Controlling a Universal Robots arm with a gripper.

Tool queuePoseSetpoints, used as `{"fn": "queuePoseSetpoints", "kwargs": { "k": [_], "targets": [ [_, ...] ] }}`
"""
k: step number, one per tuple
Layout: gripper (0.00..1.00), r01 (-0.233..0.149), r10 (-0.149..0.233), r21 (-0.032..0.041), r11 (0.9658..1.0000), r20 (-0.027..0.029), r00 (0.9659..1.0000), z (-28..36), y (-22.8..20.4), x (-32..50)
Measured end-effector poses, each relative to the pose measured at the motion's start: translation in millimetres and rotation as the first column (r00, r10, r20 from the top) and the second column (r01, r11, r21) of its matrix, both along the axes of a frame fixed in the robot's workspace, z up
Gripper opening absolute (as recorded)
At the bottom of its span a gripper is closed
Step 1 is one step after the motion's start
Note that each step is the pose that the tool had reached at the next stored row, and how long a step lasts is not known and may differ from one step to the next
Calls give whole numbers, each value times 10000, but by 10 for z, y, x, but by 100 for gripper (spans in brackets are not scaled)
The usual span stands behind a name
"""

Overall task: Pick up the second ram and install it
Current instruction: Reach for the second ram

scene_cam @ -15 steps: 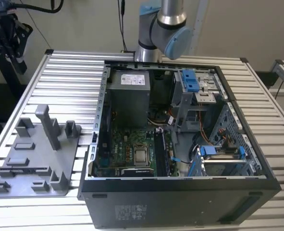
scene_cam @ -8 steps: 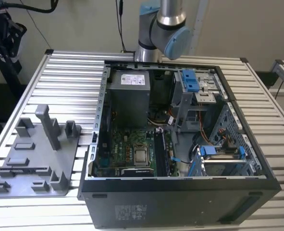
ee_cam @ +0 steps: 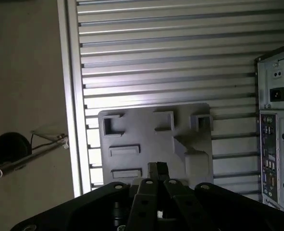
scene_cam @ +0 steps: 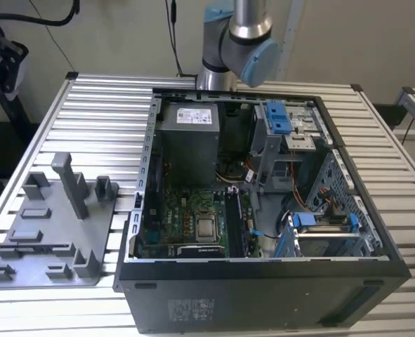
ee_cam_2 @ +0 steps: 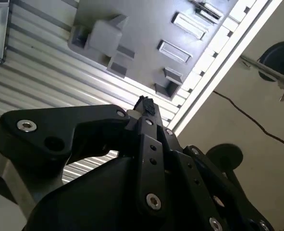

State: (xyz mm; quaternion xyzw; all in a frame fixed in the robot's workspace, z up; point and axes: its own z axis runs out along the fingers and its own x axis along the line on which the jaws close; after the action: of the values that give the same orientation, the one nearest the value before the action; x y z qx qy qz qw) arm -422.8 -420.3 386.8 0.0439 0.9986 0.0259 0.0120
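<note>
Hand point(ee_cam: 157, 169): drawn narrow in the first wrist view, tips nearly meeting. Whether anything thin sits between them cannot be told. It hangs over the grey fixture tray point(ee_cam: 146, 126) on the ribbed bench point(ee_cam: 170, 57), with the computer case point(ee_cam: 276, 125) beyond. Position of the second ram: not determinable. Judged light, stiff and fragile, best taken by its long edges at mid-length.
</note>
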Motion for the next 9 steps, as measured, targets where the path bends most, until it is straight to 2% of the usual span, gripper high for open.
{"fn": "queuePoseSetpoints", "kwargs": {
  "k": [9],
  "targets": [
    [11,-4,4,0,10000,-8,10000,-31,-406,-1]
  ]
}}
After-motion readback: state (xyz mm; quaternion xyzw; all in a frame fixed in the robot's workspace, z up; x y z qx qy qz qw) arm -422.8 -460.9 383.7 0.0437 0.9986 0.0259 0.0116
